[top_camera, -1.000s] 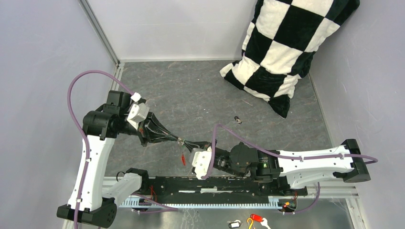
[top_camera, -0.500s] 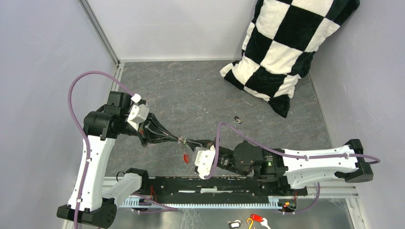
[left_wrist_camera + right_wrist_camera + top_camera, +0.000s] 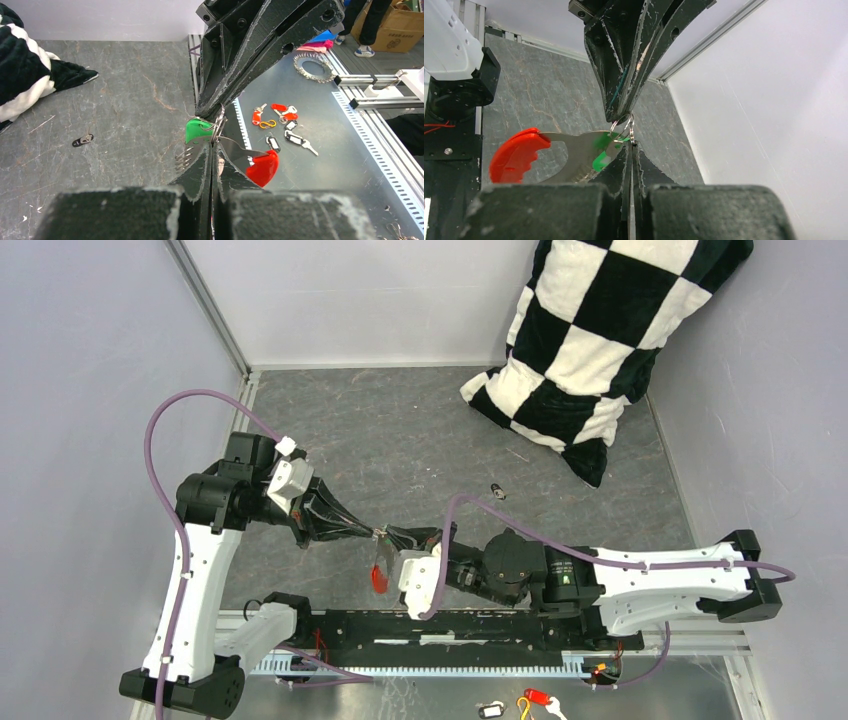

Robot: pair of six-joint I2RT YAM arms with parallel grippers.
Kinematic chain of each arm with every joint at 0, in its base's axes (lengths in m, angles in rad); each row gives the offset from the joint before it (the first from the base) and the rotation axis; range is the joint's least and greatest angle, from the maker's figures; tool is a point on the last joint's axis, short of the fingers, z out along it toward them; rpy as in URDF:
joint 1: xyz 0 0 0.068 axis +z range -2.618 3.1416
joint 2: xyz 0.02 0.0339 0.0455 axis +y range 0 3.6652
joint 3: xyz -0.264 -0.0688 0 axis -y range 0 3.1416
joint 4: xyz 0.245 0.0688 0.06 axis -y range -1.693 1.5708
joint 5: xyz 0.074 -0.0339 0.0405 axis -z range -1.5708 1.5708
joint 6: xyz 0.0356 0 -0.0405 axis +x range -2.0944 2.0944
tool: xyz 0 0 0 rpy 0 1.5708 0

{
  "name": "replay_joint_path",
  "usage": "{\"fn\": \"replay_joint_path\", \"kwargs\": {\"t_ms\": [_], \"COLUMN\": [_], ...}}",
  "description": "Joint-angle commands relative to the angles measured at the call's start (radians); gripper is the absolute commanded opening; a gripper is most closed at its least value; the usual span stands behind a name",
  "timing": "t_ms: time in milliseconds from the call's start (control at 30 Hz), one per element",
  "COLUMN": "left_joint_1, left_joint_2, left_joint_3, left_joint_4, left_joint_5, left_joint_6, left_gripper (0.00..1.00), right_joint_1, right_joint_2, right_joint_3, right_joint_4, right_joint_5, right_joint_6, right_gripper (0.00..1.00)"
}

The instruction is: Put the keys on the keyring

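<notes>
My left gripper (image 3: 379, 534) and right gripper (image 3: 391, 538) meet tip to tip above the grey floor, both shut on the thin wire keyring (image 3: 218, 125) pinched between them. A green key (image 3: 197, 131) and a red-headed key (image 3: 262, 167) hang from the keyring. In the right wrist view the keyring (image 3: 623, 126) sits just above my right gripper (image 3: 630, 145), with the red key (image 3: 516, 155) swung out left and the green key (image 3: 602, 159) beside it. From above, the red key (image 3: 378, 578) dangles below the tips. A small dark key (image 3: 497, 491) lies alone on the floor, also the dark key (image 3: 82, 141).
A black-and-white checkered pillow (image 3: 590, 340) leans in the back right corner. Spare tags and keys (image 3: 281, 122) lie on the metal shelf (image 3: 400, 695) in front of the arm bases. Purple cables (image 3: 160, 440) arc over both arms. Walls close in on three sides.
The right wrist has risen slightly and the red key has swung to hang lower under the joined tips. Both grippers stay shut.
</notes>
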Motion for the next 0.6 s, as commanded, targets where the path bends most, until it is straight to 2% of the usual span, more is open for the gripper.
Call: {"fn": "replay_joint_path", "kwargs": {"t_ms": [0,300,567], "left_joint_1": [0.002,0.001,0.0], "left_joint_2": [-0.013,-0.015,-0.016], "left_joint_3": [-0.001,0.002,0.0], "left_joint_4": [0.0,-0.001,-0.001], "left_joint_5": [0.102,0.099,0.099], "left_joint_6": [0.024,0.02,0.03], "left_gripper": [0.02,0.02,0.02], "right_joint_1": [0.001,0.01,0.011], "right_joint_2": [0.011,0.057,0.062], "right_joint_3": [0.075,0.174,0.246], "right_joint_4": [-0.004,-0.214,-0.298], "right_joint_5": [0.004,0.011,0.017], "right_joint_6": [-0.04,-0.103,-0.105], "right_gripper": [0.01,0.01,0.01]}}
